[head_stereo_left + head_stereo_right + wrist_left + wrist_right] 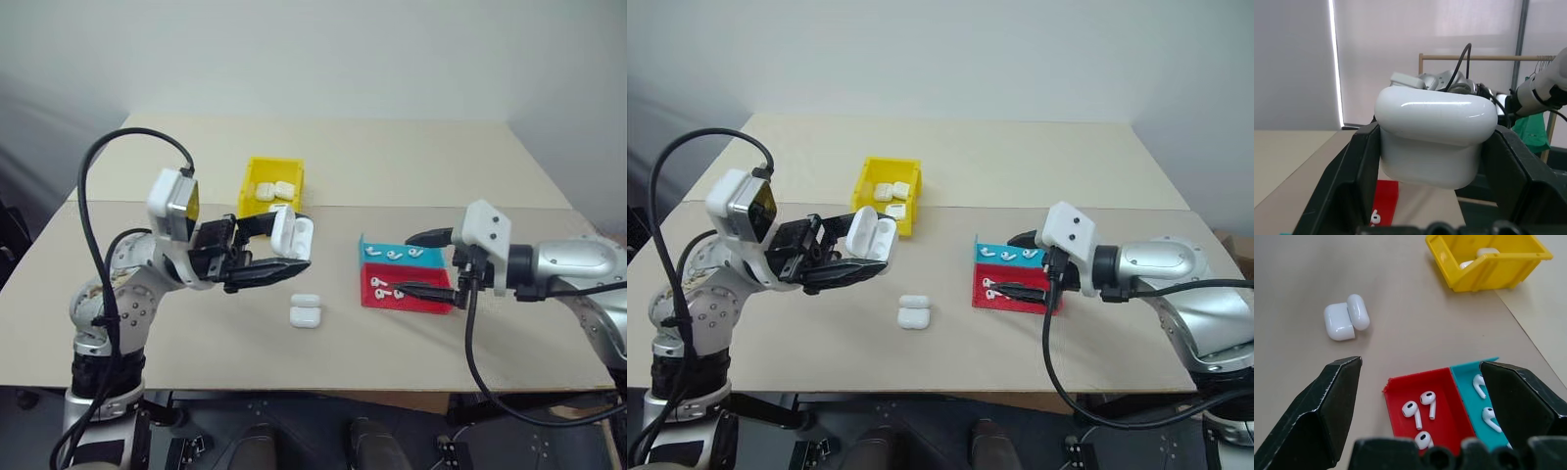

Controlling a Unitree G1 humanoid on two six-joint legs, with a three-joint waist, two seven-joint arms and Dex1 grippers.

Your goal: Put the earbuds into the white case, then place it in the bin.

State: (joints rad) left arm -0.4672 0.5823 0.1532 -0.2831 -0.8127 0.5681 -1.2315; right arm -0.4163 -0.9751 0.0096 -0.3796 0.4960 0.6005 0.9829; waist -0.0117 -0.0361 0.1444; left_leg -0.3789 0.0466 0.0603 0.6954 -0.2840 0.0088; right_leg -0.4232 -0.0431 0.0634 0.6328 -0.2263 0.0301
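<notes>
The left hand (257,262) was clamped on the white case (291,232), holding it open above the tabletop (196,333), lid raised and cavity turned toward the right arm. It hung toward the left side of the tabletop, just in front of the bin (271,184), which sat near the middle toward the far edge with several cases already inside.

The right hand (438,264) was spread wide and empty, poised at the right side of the two shallow trays. Earbuds (1420,406) lay loose in the red tray (407,297), which sat nearer the front edge, and more lay in the teal tray (431,260) touching it on the far side. In the right wrist view the red tray's earbuds sat between the two fingers (1322,406) and slightly ahead, stems running roughly along the hand's reach.

The right hand was plainly the nearer one for the pick; the earbuds lay below and just ahead of it. The held case was well apart from it, off toward the left edge, so a picked earbud would probably have to be carried across the middle of the tabletop.

A spare case (305,310) lay open on the tabletop between the arms, toward the front edge.
</notes>
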